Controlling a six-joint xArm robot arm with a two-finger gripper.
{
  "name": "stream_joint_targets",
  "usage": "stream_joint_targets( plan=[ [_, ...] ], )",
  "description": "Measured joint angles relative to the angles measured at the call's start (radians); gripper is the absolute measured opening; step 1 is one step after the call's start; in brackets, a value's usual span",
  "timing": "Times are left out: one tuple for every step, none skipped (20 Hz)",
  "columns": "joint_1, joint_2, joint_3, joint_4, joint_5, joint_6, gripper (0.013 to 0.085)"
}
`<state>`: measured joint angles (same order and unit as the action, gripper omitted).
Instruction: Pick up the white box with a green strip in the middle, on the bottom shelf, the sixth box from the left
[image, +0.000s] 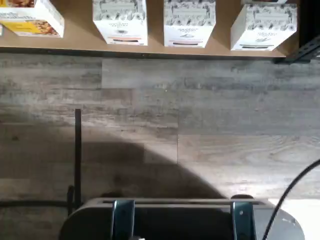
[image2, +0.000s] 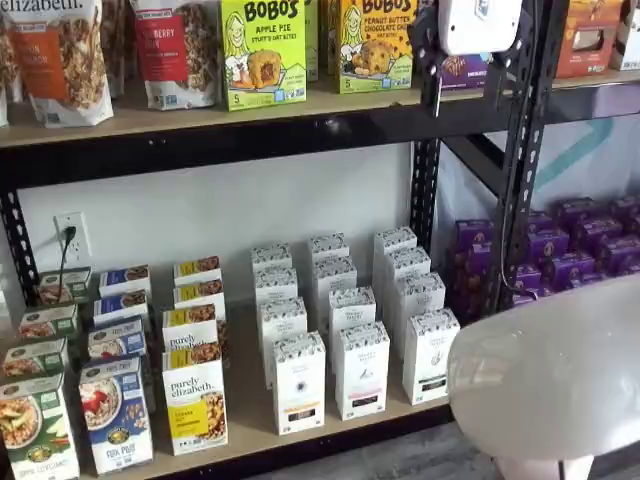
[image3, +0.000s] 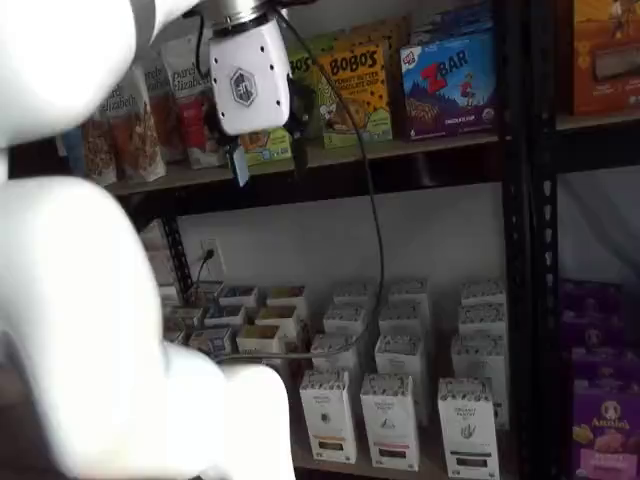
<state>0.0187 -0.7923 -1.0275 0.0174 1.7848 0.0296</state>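
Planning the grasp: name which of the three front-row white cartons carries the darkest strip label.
The rightmost front carton, a tall white box with speckled top: its low strip is dark, while the other two show orange and reddish strips.

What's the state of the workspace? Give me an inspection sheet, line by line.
Surface: bottom shelf, tan board, fully stocked in rows.
Job's things: white box at the front row's right end, upright, untouched.
Clutter: look-alike white cartons beside it; purely elizabeth boxes further left.
Gripper: gripper up at upper-shelf height, far from the box; it is open.
Cables: black cable hanging from the gripper; cord in the wall outlet.
Surroundings: purple boxes in the next bay; wood-look floor.
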Motion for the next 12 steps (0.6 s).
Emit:
stream_joint_targets(
  plan=[
    [-0.002,-0.006,0.024,-0.003,-0.025,-0.002,0.0850],
    [-0.005,-0.010,0.045,-0.004,-0.047,-0.005,0.0850],
    [-0.004,-0.015,0.068,-0.009,-0.072,-0.005,0.0850],
    [-0.003,-0.018,0.086,-0.012,-0.093,-0.004,0.0850],
    [-0.001,-0.020,0.110,-0.017,-0.117,-0.002,0.0850],
    [-0.001,-0.020,0.129,-0.018,-0.136,-0.002,0.0850],
    [-0.002,-0.019,0.148,-0.016,-0.157,-0.003,0.0850],
    [-0.004,-0.019,0.172,-0.012,-0.183,-0.005,0.0850],
    [-0.007,-0.020,0.195,-0.007,-0.211,-0.007,0.0850],
    [-0.001,-0.018,0.224,-0.013,-0.241,-0.001,0.0850],
    [0.000,-0.015,0.245,-0.010,-0.263,-0.001,0.0850],
    [-0.003,-0.012,0.269,-0.003,-0.288,-0.003,0.0850]
  ],
)
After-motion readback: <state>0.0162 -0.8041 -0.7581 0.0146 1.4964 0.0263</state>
